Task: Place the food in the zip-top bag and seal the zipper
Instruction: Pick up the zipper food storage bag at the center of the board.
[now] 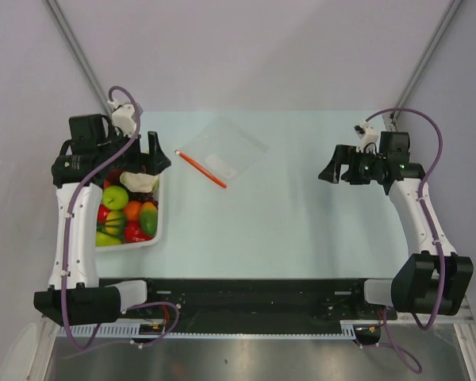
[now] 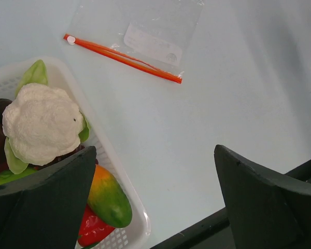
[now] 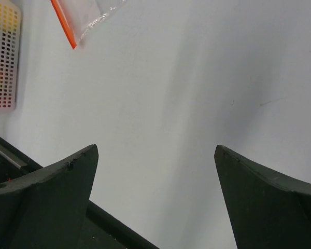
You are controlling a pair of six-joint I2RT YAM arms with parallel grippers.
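Food (image 1: 127,210) in tray (image 1: 135,244) (bag (image 1: 226,149) lying apart)

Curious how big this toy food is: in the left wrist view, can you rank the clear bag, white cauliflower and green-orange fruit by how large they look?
1. clear bag, cut off at the top and farthest away, so likely bigger still.
2. white cauliflower.
3. green-orange fruit, clearly the smallest.
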